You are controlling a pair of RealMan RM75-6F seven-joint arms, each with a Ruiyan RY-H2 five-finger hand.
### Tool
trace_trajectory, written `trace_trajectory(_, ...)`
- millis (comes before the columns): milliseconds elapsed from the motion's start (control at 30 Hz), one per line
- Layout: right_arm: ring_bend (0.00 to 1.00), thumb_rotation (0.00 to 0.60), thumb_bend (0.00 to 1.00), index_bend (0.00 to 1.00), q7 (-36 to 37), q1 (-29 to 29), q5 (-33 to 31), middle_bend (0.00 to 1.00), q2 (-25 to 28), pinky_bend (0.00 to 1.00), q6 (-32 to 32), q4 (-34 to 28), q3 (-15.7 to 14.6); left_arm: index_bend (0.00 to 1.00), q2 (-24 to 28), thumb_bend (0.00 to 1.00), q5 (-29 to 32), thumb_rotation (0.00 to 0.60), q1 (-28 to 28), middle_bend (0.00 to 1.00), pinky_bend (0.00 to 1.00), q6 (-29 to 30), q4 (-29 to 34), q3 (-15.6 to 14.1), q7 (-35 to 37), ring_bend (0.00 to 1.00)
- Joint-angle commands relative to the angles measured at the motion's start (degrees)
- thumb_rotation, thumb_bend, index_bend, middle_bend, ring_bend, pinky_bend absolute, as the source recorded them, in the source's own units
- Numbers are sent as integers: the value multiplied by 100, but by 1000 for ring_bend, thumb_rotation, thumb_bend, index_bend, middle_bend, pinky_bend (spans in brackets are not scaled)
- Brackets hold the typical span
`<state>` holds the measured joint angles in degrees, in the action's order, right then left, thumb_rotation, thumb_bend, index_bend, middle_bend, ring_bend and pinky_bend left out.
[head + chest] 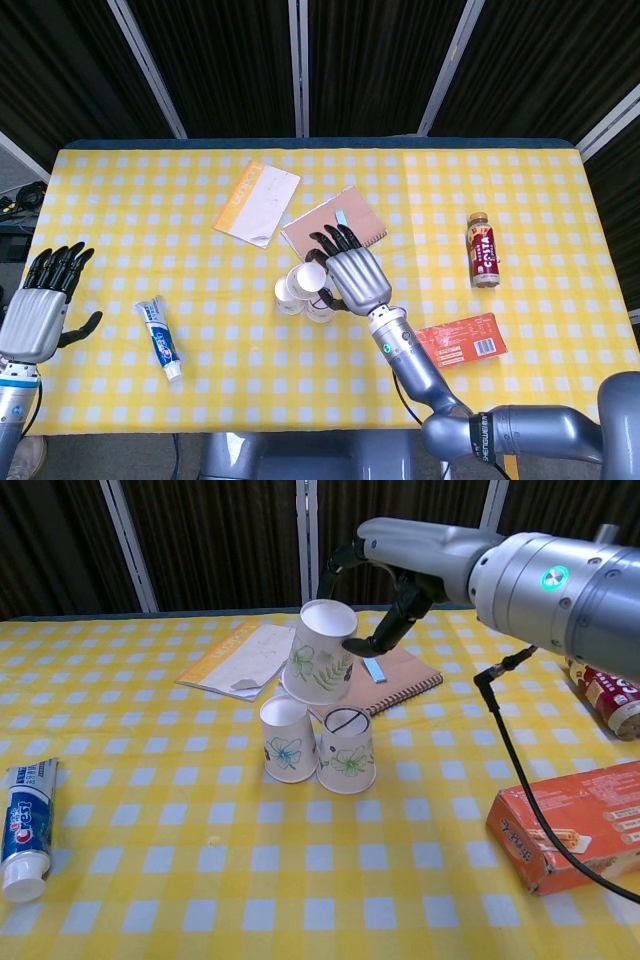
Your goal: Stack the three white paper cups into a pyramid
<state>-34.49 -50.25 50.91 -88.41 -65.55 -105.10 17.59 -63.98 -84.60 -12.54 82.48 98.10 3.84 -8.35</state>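
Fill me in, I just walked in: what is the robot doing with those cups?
The right robot hand holds a paper cup upside down and tilted, just above two cups standing side by side on the table. It looks about to set it on top as the pyramid's peak, though it is not yet seated. The left robot hand is open, off at the table's edge.

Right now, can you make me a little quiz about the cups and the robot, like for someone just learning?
1. True or false: the held cup already sits flat on the two base cups.
2. Which hand holds it? A) left hand B) right hand
3. Fill in: the toothpaste lies near the ____ hand.

Key: 1 false, it is tilted just above them. 2 B. 3 left.
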Motion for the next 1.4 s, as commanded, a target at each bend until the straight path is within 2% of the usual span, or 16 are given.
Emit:
trace_trajectory(33,0,600,308,462,-90,-48,-111,132,-51,79,3,49,-49,0,27,296,-19,600,17,0,0,23,-2,6,68,0)
trace_trajectory(900,0,600,277,458,-321,-142,28,128,-370,76,-209,148,-295,0,36,295,-184,600,84,0,0,105,-20,-2,207,0)
trace_trajectory(1133,0,600,226,286,-472,-123,-103,55,-304,57,-284,19,-315,0,2,295,-298,600,106,0,0,174,-22,-21,197,0)
trace_trajectory(1400,0,600,204,217,-571,-4,41,25,-85,52,-526,-339,-355,0,-19,296,-373,600,152,0,0,251,-20,-39,136,0)
